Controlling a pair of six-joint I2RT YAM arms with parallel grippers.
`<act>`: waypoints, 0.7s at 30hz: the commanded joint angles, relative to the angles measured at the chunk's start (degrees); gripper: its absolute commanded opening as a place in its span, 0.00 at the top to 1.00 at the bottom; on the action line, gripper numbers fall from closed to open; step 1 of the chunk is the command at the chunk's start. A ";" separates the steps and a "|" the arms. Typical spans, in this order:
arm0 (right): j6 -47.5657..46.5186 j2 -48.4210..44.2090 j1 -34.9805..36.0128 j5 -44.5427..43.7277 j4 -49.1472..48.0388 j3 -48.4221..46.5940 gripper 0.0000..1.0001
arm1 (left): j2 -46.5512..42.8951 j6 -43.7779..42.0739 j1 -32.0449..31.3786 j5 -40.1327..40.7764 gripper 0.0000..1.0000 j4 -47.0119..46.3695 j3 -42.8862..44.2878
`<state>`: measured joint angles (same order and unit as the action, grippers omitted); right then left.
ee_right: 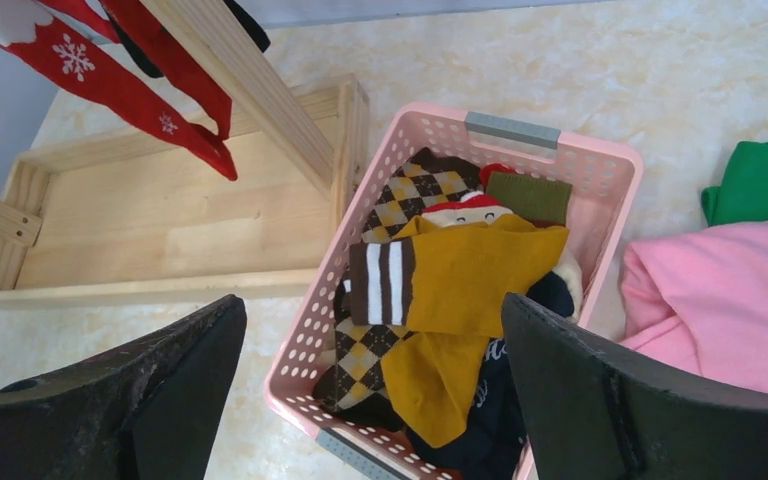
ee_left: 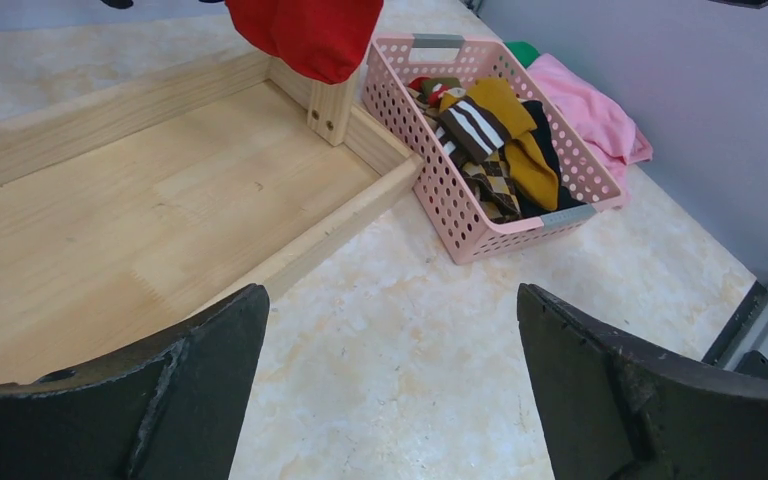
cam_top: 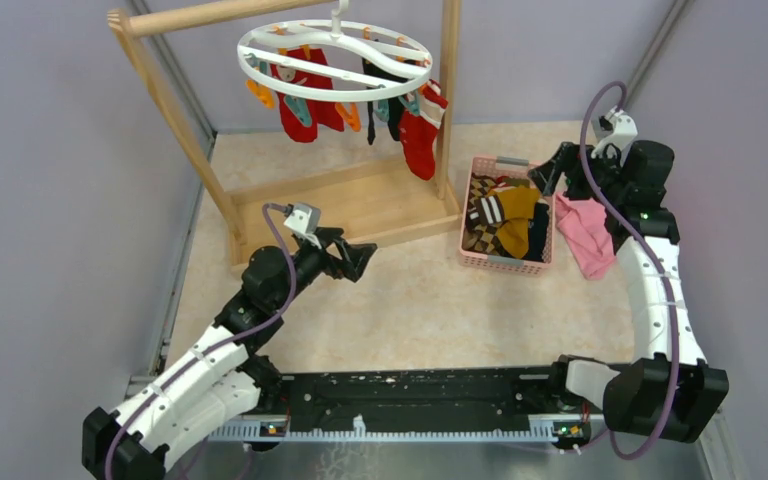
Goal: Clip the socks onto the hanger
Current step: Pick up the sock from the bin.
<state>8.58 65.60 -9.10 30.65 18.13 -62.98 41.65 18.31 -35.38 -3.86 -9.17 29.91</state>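
Right pincer [ee_right: 371, 300], wide open and empty, points down at the mixed-colour soft socks [ee_right: 470, 270] heaped mid-frame just beneath. The left pincer [ee_left: 391, 290], equally open and empty, lies farther off.

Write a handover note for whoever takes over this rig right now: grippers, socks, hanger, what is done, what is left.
Left gripper: open, empty, well above the table in front of the wooden rack.
Right gripper: open, empty, above the far end of the pink basket.
Hanger: hooked on the rack's top bar.
Done: red socks and a dark sock hang from its clips.
Left: the basket socks (mustard, striped, argyle, dark) are not yet clipped.
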 commanded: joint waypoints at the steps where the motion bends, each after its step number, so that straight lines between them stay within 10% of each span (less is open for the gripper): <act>1: -0.93 -1.27 0.40 -0.69 -2.05 0.02 0.01 | -1.25 1.42 1.81 -1.53 0.01 -4.62 -1.94; 14: -10.08 -0.33 1.61 21.76 -6.48 4.98 0.01 | 3.70 12.32 4.35 -17.86 0.01 -25.98 -10.61; 21: -28.87 1.94 7.29 16.62 5.12 2.93 0.01 | 3.73 14.55 4.35 -20.15 0.01 -32.09 -14.58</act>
<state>-6.11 66.35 -3.66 46.85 16.82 -57.80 45.76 30.79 -31.20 -20.86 -31.38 17.34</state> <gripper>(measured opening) 0.985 0.995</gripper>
